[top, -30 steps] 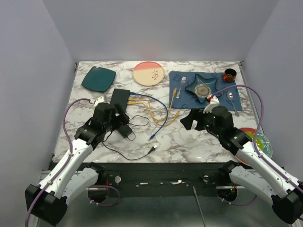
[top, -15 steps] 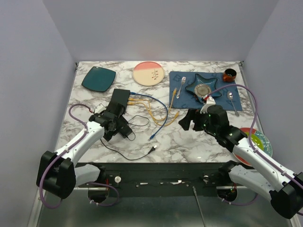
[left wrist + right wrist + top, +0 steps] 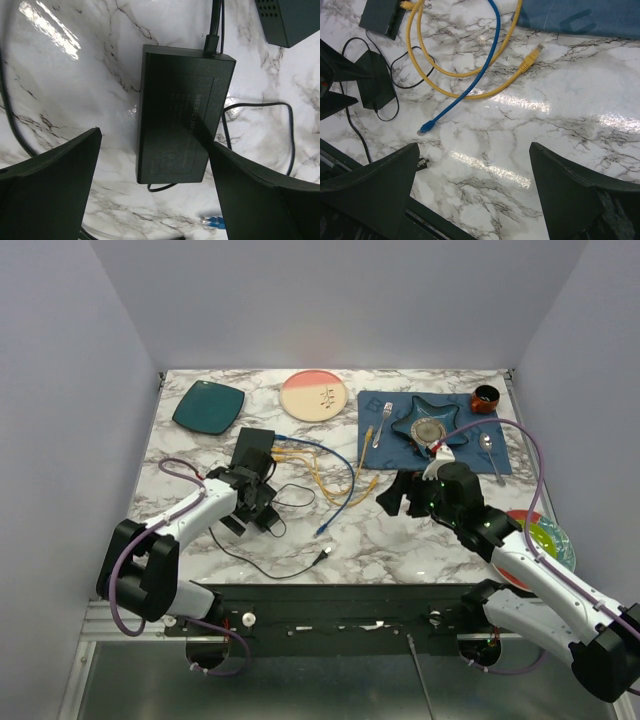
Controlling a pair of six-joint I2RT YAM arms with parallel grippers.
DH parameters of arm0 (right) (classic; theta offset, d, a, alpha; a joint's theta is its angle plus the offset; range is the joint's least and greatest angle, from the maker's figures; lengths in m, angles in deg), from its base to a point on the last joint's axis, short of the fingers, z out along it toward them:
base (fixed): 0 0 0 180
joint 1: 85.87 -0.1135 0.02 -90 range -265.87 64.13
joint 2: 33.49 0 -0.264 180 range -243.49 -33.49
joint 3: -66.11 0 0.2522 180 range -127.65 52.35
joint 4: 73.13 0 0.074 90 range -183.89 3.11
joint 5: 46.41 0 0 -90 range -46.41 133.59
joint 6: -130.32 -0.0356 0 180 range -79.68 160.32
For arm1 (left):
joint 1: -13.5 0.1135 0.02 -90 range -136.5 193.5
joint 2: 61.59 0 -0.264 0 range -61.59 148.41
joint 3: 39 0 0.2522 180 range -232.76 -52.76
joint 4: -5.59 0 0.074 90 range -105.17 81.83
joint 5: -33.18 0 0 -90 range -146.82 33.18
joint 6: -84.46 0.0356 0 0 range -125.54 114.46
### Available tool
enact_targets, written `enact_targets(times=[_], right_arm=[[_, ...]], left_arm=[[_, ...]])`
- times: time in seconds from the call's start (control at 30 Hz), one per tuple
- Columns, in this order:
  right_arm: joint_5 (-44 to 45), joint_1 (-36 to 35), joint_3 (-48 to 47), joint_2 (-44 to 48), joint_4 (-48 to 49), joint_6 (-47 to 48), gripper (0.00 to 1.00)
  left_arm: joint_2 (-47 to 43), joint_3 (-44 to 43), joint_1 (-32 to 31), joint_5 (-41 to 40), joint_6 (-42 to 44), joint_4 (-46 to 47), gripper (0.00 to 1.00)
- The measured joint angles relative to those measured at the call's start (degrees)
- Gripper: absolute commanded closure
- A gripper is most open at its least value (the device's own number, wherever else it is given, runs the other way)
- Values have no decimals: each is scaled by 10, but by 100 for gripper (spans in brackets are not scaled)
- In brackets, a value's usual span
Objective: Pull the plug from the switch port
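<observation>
While the left arm reaches low across the marble table (image 3: 400, 540), the left gripper (image 3: 256, 502) hangs over the power brick (image 3: 270, 523) with its jaws wide apart and nothing between them. The switch (image 3: 253, 447) lies flat just beyond it, in the left half of the table. Yellow cables (image 3: 300, 455) and a blue cable (image 3: 352, 475) go into the switch's right side. The right arm bends toward the middle. The right gripper (image 3: 395, 495) is also open and empty, well apart from the switch and near the blue mat (image 3: 500, 455).

From the left wrist, the brick fills the space between the two fingers (image 3: 50, 185). I cannot tell if they touch it. Only a corner of the switch shows, at the top right.

From the right wrist, the fingers (image 3: 375, 185) spread above bare marble. This view shows the loose ends clearly: a blue plug (image 3: 423, 131) and a yellow plug (image 3: 532, 55) lie free on the table. The switch sits at the far left, with yellow cable entering it.
</observation>
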Motion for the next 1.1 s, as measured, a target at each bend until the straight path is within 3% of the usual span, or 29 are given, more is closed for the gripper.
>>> enact_targets(times=[0.17,0.23,0.33,0.43,0.53,0.57,0.67,0.9,1.1], right_arm=[[-1,0,9,0,3,-2,0],[-3,0,12,0,3,-3,0],[-4,0,16,0,3,-6,0],[-5,0,20,0,6,-7,0],[-5,0,26,0,7,-7,0],[-5,0,27,0,7,-7,0],[-5,0,30,0,7,-8,0],[-11,0,34,0,16,-13,0],[-22,0,37,-5,28,-21,0]], left_arm=[[19,-1,0,0,-6,19,1],[41,-5,0,-2,-5,24,6],[68,-6,2,-2,-4,30,18],[71,-3,9,-3,0,32,38],[64,5,21,-2,3,36,60],[56,10,27,-3,6,34,72],[21,29,56,-2,13,21,83],[-100,18,196,-10,63,-26,83],[-62,-26,312,-12,105,-43,79]])
